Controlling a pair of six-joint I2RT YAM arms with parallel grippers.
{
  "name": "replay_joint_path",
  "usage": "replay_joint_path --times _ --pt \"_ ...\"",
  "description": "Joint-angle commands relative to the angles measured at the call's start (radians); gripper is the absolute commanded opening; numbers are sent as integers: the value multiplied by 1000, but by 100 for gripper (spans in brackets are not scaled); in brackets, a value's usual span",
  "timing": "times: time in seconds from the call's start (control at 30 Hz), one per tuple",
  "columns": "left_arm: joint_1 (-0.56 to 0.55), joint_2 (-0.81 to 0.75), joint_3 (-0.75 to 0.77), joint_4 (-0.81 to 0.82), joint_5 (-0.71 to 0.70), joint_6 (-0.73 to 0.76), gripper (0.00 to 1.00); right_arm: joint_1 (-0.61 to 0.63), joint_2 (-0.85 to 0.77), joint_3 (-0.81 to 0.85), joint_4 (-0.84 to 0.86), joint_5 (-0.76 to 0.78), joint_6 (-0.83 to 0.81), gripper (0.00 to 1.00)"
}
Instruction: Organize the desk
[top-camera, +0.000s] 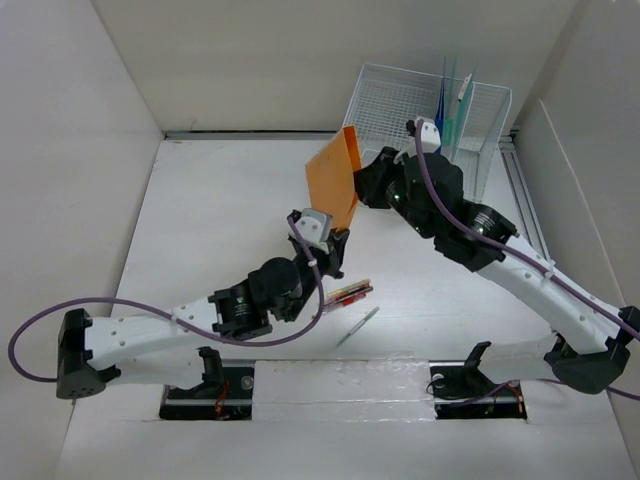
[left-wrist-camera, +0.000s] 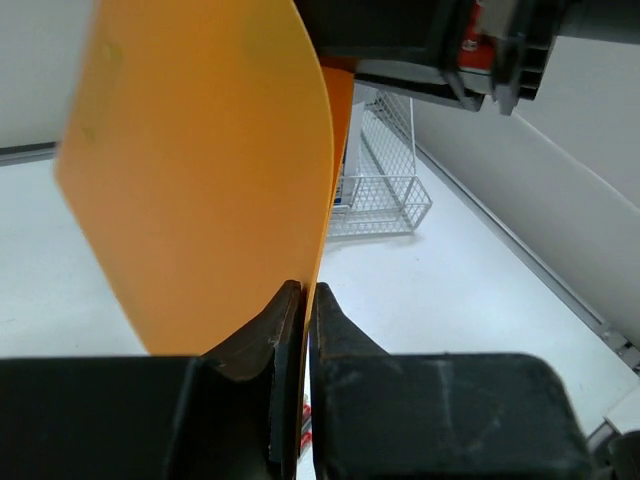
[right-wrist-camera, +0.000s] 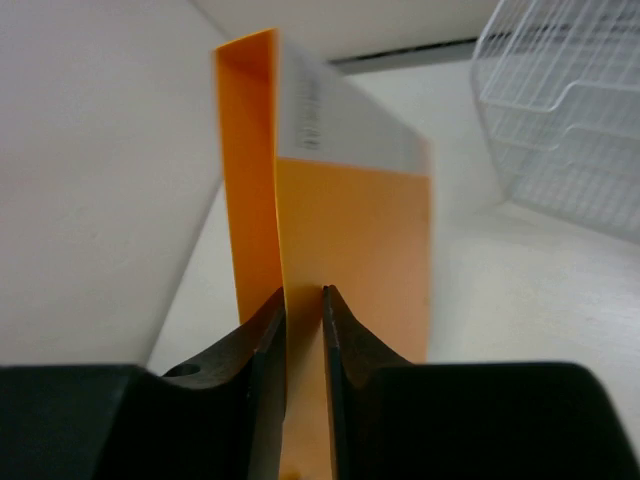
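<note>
1. Thin, smooth orange folder (top-camera: 333, 178): rectangular, rounded at the corners, slightly bowed, with a white sheet showing inside it in the right wrist view.
2. Held upright in the air above the middle of the far half of the desk (top-camera: 200, 230), just beside the white wire-mesh organizer (top-camera: 400, 105) in the far right corner.
3. Left pincer (left-wrist-camera: 303, 300): black tapered fingers pressed together on the folder's lower edge, pinching it.
4. Right pincer (right-wrist-camera: 303, 300): fingers all but together, with the folder's right-hand edge gripped between them.
5. Desk: broad, flat, matte white, roughly square, walled by white panels along the left, far and right edges.
6. Toward the near edge, between the arms: slim pale pen (top-camera: 357, 327) lying flat, near a small reddish flat item (top-camera: 348, 294) too small to identify.
</note>
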Motion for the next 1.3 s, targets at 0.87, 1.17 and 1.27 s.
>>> replay_joint_path --times 0.87,1.17,1.27 --pt "17 -332 206 -265 249 78 0 -458 -351 -618 732 -1155 -287 100" --pt "17 -349 272 -237 369 56 0 -470 -205 -687 1021 -1448 -268 100" --pt "17 -349 287 -233 395 50 0 -470 -159 -681 1066 -1521 -264 100"
